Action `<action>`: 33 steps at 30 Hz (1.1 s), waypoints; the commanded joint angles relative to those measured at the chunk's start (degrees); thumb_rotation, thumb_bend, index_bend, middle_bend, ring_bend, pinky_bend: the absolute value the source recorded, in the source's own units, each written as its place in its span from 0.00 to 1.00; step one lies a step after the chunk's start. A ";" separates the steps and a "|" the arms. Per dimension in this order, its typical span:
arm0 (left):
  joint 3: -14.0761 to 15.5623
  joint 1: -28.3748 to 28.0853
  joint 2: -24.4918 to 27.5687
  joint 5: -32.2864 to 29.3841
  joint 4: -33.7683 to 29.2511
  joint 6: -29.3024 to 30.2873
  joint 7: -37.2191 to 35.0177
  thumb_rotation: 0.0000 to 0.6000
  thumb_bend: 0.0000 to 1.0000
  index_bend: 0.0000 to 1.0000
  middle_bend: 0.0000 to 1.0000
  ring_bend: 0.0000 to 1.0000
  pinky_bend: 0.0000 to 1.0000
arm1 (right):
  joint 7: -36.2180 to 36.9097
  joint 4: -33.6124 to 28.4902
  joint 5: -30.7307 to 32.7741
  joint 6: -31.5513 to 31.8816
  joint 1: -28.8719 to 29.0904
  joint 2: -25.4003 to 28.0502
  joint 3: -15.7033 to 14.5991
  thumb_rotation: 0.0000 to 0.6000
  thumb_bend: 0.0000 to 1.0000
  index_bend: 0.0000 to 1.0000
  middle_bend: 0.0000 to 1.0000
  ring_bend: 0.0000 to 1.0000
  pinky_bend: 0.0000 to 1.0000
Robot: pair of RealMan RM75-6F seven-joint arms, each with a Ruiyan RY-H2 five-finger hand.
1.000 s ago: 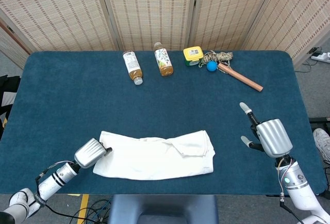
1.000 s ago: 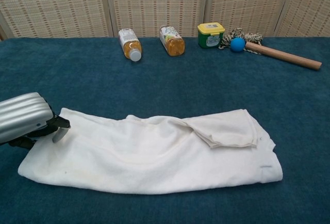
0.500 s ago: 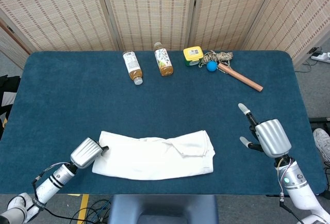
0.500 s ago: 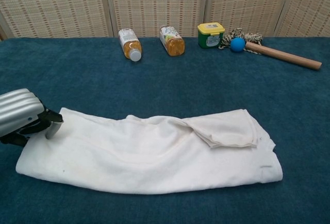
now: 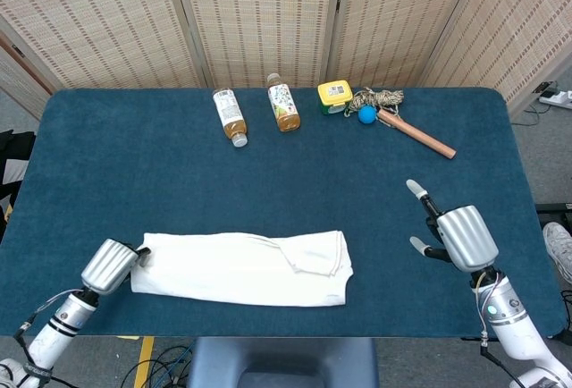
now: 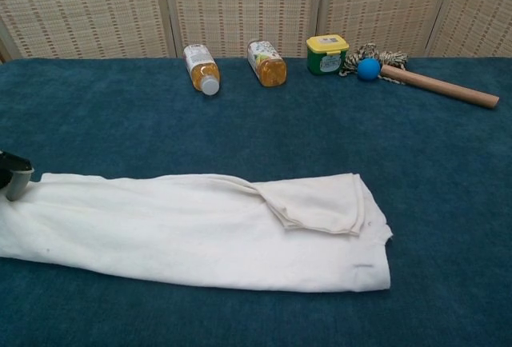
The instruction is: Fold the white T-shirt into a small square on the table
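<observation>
— Along the lower part of the head view, we find the white T-shirt [image 5: 241, 268] laid out as a long folded band on the blue table [image 5: 134, 164], running from lower left toward the centre. Where do we put the left hand [image 5: 110, 265]?

— At the band's left end, touching it. Its fingers meet the cloth at the upper left corner, and we read that as a pinch on the corner, though the fingertips themselves are mostly hidden under the silver shell. In the chest view only a fingertip shows at the far left edge, resting on that same corner.

— And the right hand [image 5: 451, 234]?

— Lower right of the head view, well apart from the shirt, with bare table between them. Its fingers are spread and it holds nothing.

— Anything on the shirt's right end?

— We see a smaller flap doubled over there, lying flat.

— And further back?

— Near the top edge of the table, two bottles [image 5: 231, 116] on their sides, a yellow-lidded green tub [image 5: 334, 95], a blue ball [image 5: 366, 113] by a coil of rope [image 5: 380, 97], and a wooden stick [image 5: 418, 134].
</observation>
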 commanded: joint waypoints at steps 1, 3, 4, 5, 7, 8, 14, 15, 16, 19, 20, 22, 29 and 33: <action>-0.44 1.05 0.68 -0.97 0.27 -0.09 -0.45 1.00 0.62 0.68 0.94 0.85 0.95 | 0.10 0.06 -0.19 -0.08 0.21 -0.19 0.07 1.00 0.21 0.05 0.94 0.94 1.00; -0.76 1.63 1.20 -1.42 0.18 0.09 -0.55 1.00 0.62 0.68 0.94 0.85 0.95 | 0.28 0.16 -0.28 -0.09 0.33 -0.34 0.11 1.00 0.21 0.05 0.94 0.94 1.00; -0.90 1.74 1.45 -1.46 -0.05 0.32 -0.45 1.00 0.62 0.68 0.94 0.85 0.95 | 0.37 0.23 -0.28 -0.08 0.37 -0.39 0.13 1.00 0.21 0.05 0.94 0.94 1.00; -1.03 1.77 1.74 -1.42 -0.46 0.55 -0.17 1.00 0.62 0.68 0.94 0.85 0.95 | 0.46 0.28 -0.30 -0.05 0.40 -0.43 0.15 1.00 0.21 0.05 0.94 0.94 1.00; -1.37 1.54 2.81 -1.29 -2.52 0.74 1.50 1.00 0.62 0.67 0.94 0.85 0.95 | 0.66 0.38 -0.36 0.11 0.41 -0.44 0.21 1.00 0.21 0.05 0.94 0.94 1.00; -1.58 1.21 3.74 -1.24 -4.68 0.47 2.99 1.00 0.62 0.67 0.94 0.85 0.95 | 0.81 0.46 -0.38 0.23 0.41 -0.42 0.26 1.00 0.21 0.05 0.94 0.94 1.00; -2.82 -1.57 10.91 -1.25 -23.77 -3.52 13.35 1.00 0.62 0.67 0.94 0.84 0.95 | 1.62 0.74 -0.19 0.81 0.20 0.16 0.47 1.00 0.21 0.05 0.94 0.94 1.00; -3.06 -2.07 11.94 -1.23 -26.89 -4.26 15.38 1.00 0.62 0.67 0.94 0.84 0.95 | 1.74 0.76 -0.19 0.93 0.15 0.30 0.51 1.00 0.21 0.05 0.94 0.94 1.00; -3.34 -2.56 12.82 -1.25 -29.85 -5.04 17.36 1.00 0.62 0.67 0.94 0.84 0.95 | 1.86 0.78 -0.17 1.09 0.08 0.43 0.55 1.00 0.21 0.05 0.94 0.94 1.00; -4.55 -4.45 14.80 -1.68 -38.88 -8.35 23.64 1.00 0.62 0.66 0.94 0.84 0.95 | 2.35 0.87 -0.05 1.67 -0.25 0.82 0.64 1.00 0.21 0.05 0.94 0.94 1.00; -4.94 -4.98 15.03 -1.86 -40.83 -9.26 25.05 1.00 0.62 0.66 0.94 0.84 0.95 | 2.49 0.91 -0.03 1.84 -0.35 0.90 0.65 1.00 0.21 0.05 0.94 0.94 1.00; -5.77 -6.00 15.16 -2.36 -44.12 -11.05 27.62 1.00 0.62 0.66 0.94 0.84 0.95 | 2.76 1.03 0.02 2.18 -0.60 1.05 0.62 1.00 0.21 0.05 0.94 0.94 1.00; -9.19 -9.52 13.17 -5.47 -53.56 -17.34 37.95 1.00 0.62 0.66 0.94 0.84 0.95 | 3.90 1.72 0.42 3.60 -1.77 1.72 0.54 1.00 0.21 0.05 0.94 0.94 1.00; -11.38 -11.13 10.55 -8.25 -56.96 -19.75 44.61 1.00 0.62 0.66 0.94 0.84 0.95 | 4.43 1.90 0.61 4.26 -2.34 2.26 0.56 1.00 0.21 0.05 0.94 0.94 1.00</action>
